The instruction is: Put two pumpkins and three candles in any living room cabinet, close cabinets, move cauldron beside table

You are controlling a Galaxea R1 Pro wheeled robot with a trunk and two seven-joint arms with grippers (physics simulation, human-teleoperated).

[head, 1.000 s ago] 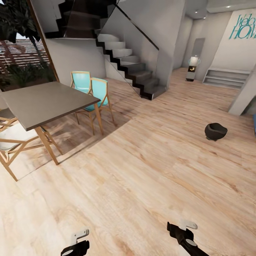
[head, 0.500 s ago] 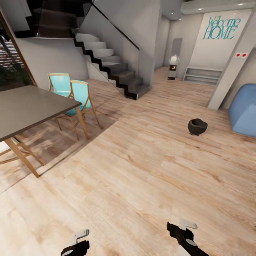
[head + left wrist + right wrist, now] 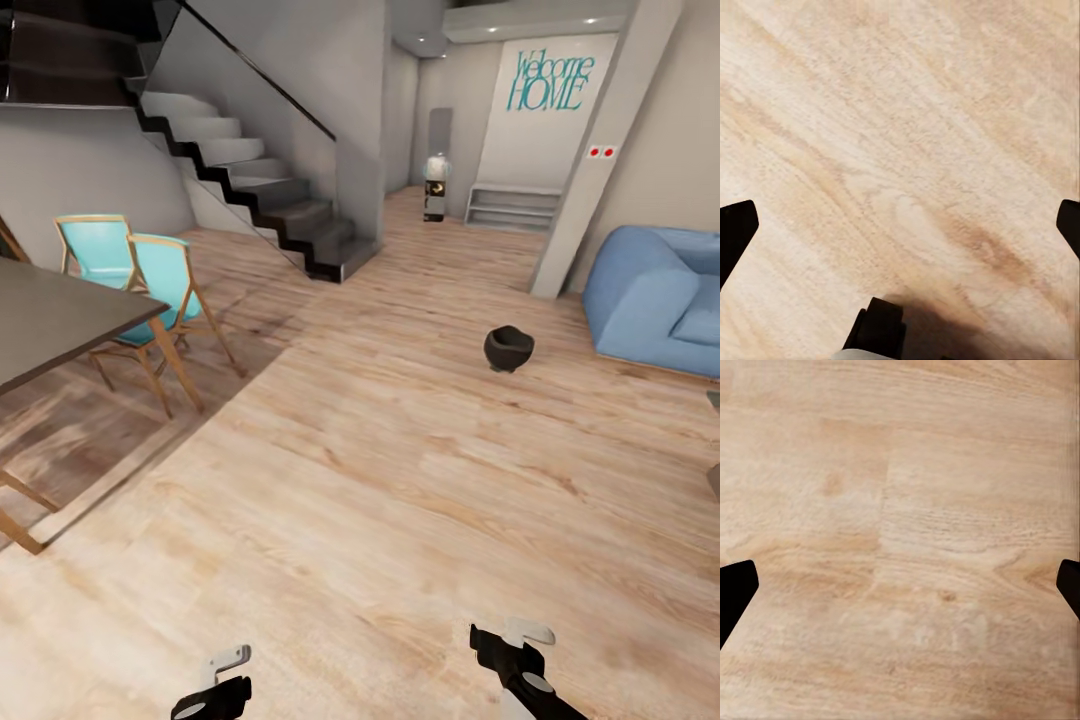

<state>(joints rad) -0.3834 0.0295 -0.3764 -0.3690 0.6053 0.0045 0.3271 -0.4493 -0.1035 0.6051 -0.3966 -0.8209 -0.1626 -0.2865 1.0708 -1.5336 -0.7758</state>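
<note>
cauldron (image 3: 509, 348) on open floor (image 3: 380, 480), sofa (image 3: 655, 295) beyond

cut off at the frame edges
dining table (image 3: 50, 320) and blue sofa (image 3: 660, 300) run off frame, far ahead of both grippers.

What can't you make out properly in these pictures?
- Inside of the cauldron, head view: too dark and small to tell whether it holds anything.
- Dining table, head view: cut off by the left edge.
- Blue sofa, head view: cut off by the right edge.
- Grey object, head view: a sliver at the right edge, unidentifiable.
</note>
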